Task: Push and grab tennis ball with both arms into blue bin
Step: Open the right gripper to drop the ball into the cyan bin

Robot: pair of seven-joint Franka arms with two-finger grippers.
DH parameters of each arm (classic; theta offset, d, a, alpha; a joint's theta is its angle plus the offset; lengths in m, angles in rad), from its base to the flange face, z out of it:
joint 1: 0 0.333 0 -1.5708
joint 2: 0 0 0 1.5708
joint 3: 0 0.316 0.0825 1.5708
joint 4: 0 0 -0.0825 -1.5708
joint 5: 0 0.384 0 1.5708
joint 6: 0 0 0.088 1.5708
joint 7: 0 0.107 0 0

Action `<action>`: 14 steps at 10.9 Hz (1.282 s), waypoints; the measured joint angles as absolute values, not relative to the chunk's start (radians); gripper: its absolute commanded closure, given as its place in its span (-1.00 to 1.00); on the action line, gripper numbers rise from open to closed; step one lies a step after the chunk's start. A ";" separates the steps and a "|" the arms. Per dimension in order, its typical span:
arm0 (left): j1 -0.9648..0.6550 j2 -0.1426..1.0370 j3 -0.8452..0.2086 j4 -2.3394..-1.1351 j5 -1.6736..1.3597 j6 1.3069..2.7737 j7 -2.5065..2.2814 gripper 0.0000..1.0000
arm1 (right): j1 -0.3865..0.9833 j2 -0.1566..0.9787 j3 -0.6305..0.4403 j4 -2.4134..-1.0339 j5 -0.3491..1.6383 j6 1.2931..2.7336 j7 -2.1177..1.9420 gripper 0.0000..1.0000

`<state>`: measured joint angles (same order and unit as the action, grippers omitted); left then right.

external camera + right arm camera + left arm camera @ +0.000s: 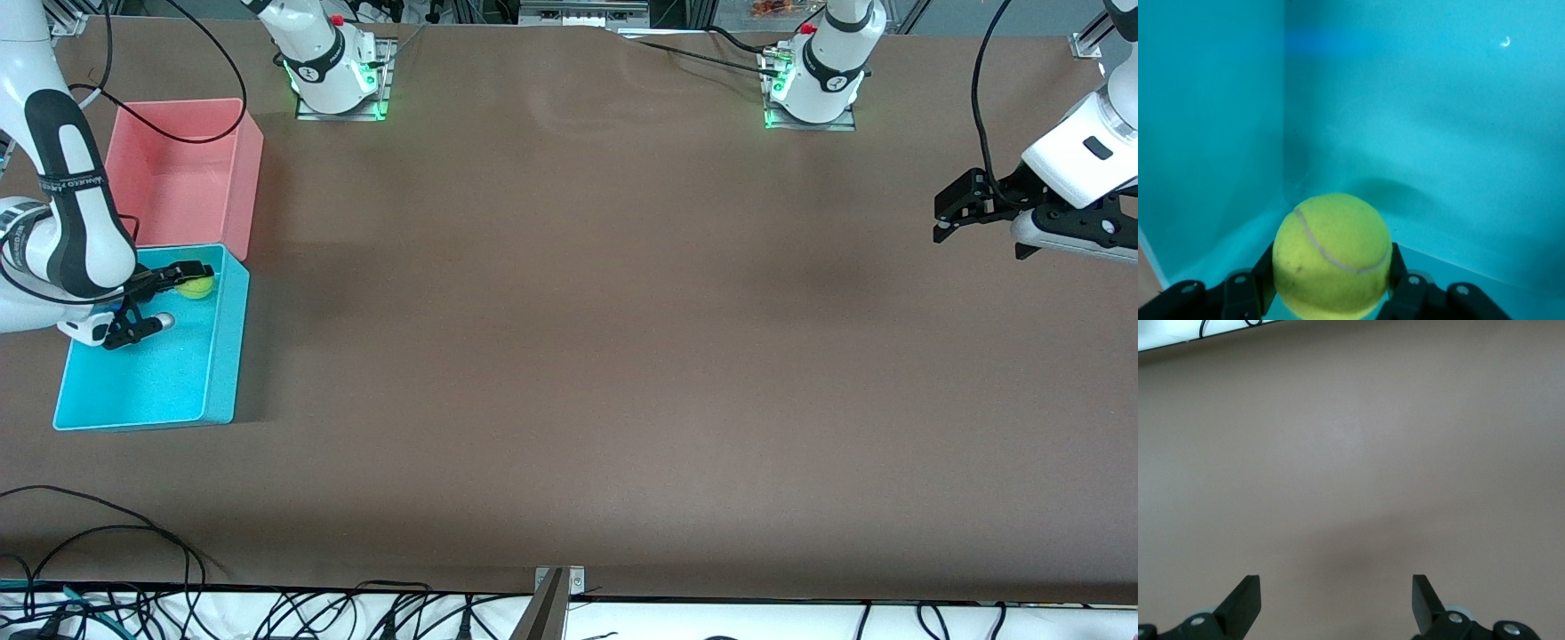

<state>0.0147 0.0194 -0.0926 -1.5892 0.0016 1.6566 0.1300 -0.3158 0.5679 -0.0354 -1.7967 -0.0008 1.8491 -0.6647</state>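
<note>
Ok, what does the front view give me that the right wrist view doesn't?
Only the front view shows the pink bin, the open left hand waiting over bare table at the left arm's end, and the whole blue bin. Only the right wrist view shows the ball's seam and the bin's inner corner close up. Both show the right hand shut on the tennis ball inside the blue bin.

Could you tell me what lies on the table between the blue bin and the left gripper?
Only bare brown table separates the blue bin from the left gripper, per the front view.
</note>
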 measured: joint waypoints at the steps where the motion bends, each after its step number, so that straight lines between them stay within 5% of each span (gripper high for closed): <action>1: 0.015 0.019 -0.093 -1.589 0.002 1.657 0.130 -1.00 | -0.316 0.568 -0.035 -1.792 0.002 1.849 -0.665 -0.67; 7: 0.015 0.020 -0.093 -1.589 0.002 1.656 0.130 -1.00 | -0.316 0.567 -0.032 -1.696 0.003 1.788 -0.665 -0.76; 13: 0.015 0.020 -0.093 -1.589 0.002 1.656 0.130 -1.00 | -0.269 0.529 -0.012 -1.421 0.004 1.566 -0.497 -0.77; 14: 0.015 0.021 -0.093 -1.589 0.002 1.656 0.130 -1.00 | -0.253 0.519 -0.012 -1.388 0.004 1.562 -0.450 -1.00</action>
